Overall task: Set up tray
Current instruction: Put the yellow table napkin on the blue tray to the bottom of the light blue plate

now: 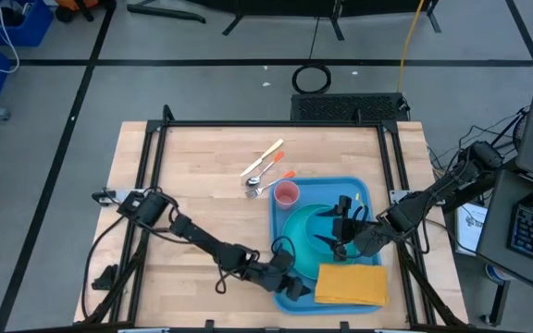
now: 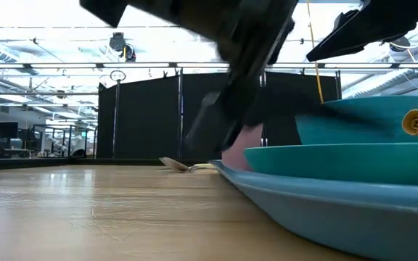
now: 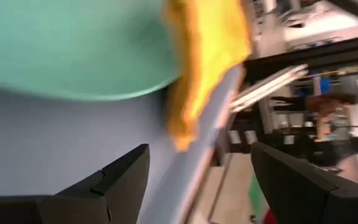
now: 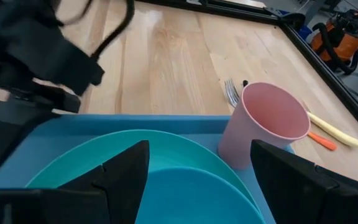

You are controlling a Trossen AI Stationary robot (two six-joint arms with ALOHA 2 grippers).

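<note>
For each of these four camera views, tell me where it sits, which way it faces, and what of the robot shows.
High view: overhead, straight down on the table; both arms, left hand and right hand over the tray.
Low view: tabletop level, facing the room; tray rim close, dark arm links above.
Left wrist view: over the tray, toward the napkin; own open fingers.
Right wrist view: toward the pink cup; own open fingers.
Shared: all four show the tray.
</note>
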